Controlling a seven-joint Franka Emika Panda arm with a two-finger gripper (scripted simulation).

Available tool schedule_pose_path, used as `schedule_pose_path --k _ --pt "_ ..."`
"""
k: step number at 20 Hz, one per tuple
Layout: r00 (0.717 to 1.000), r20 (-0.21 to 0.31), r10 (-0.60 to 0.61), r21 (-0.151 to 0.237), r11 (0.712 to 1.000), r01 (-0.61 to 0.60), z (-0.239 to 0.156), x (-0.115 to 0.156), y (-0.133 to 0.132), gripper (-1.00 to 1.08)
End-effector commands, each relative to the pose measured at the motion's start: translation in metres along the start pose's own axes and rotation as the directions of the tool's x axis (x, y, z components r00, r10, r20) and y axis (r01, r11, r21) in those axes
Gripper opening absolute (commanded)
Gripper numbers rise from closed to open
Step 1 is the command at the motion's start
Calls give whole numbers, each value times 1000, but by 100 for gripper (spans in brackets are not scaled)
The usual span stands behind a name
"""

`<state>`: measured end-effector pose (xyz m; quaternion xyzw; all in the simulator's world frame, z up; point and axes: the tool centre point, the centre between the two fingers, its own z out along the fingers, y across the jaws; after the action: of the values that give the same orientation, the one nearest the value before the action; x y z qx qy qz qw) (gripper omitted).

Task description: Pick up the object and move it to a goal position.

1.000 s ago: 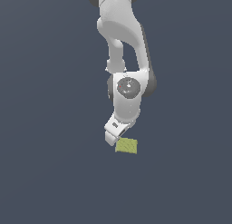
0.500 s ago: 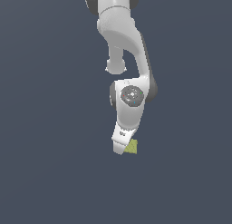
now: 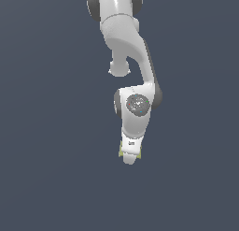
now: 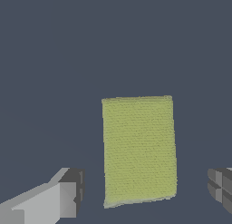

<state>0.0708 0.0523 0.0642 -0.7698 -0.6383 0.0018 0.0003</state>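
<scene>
The object [image 4: 138,149], a flat yellow-green textured rectangle, lies on the dark grey surface and fills the middle of the wrist view. My gripper [image 4: 145,196] is open, with one fingertip [image 4: 68,198] on one side of the block and the other fingertip [image 4: 221,187] on the opposite side, both clear of it. In the exterior view the white arm points down and the gripper [image 3: 130,156] covers nearly all of the object; only thin yellow-green slivers show on its left and right sides.
A plain dark grey floor [image 3: 51,169] surrounds the arm on all sides. No other objects, walls or goal marker show in either view.
The gripper has swung toward the exterior view's right and come over the block, which showed beside it a second ago and is now almost hidden beneath it.
</scene>
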Motion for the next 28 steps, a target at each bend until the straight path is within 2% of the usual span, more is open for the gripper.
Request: schedule_pose_path --k 1,12,21,27,28 --pt "999 -1 -35 -2 999 35 2 1 2 100" --pt "998 -2 -66 -3 998 66 7 2 3 100" --pt "997 -2 -71 -3 997 71 47 3 2 100" --pt "997 -2 -71 -3 997 71 54 3 3 100" --pt "997 -2 -71 -3 997 71 54 3 3 -100"
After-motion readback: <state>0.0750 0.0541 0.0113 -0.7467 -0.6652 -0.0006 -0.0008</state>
